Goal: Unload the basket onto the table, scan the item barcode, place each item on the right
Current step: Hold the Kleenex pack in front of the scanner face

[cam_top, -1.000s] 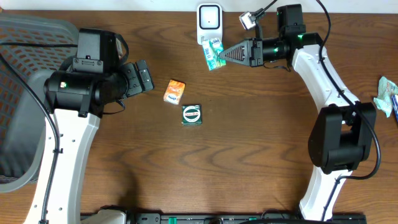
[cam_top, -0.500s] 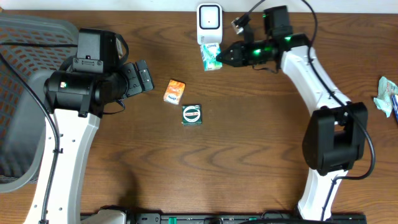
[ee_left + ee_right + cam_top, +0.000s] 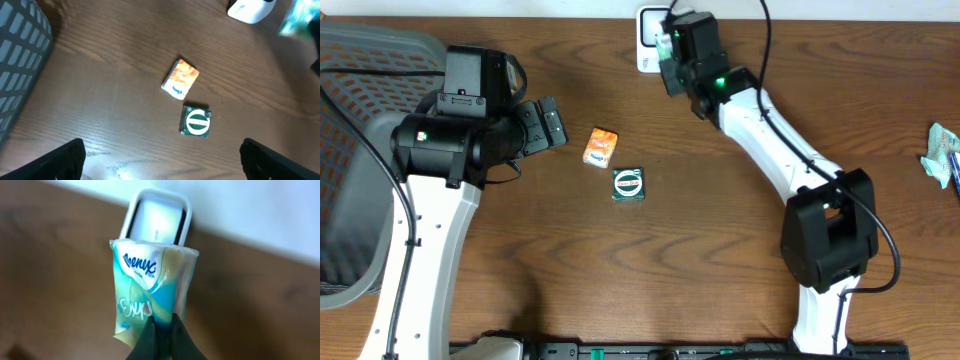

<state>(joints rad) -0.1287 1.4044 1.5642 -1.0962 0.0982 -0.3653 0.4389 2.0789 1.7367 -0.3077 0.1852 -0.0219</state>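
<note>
Since a second ago our right arm [image 3: 770,130] has swung from the 2 o'clock side of the brown wooden table [image 3: 720,260] round to 12 o'clock. It has carried the pale teal and white plastic tissue pack [image 3: 150,290] up to the white box-shaped barcode scanner [image 3: 157,220]. The left arm [image 3: 430,210] has not shifted.

The left gripper [image 3: 160,162] hovers at 9 o'clock with its fingers spread wide and nothing between them. The right gripper [image 3: 162,330] is pinched tight on the pack's lower edge. It holds the pack upright just in front of the scanner's window, printed face toward the wrist camera.

We judge the pickup and carry done and the presentation under way. Whether a barcode faces the window we cannot tell. Near the centre the orange tissue packet [image 3: 600,147] and the dark green square packet [image 3: 628,185] lie untouched.
</note>
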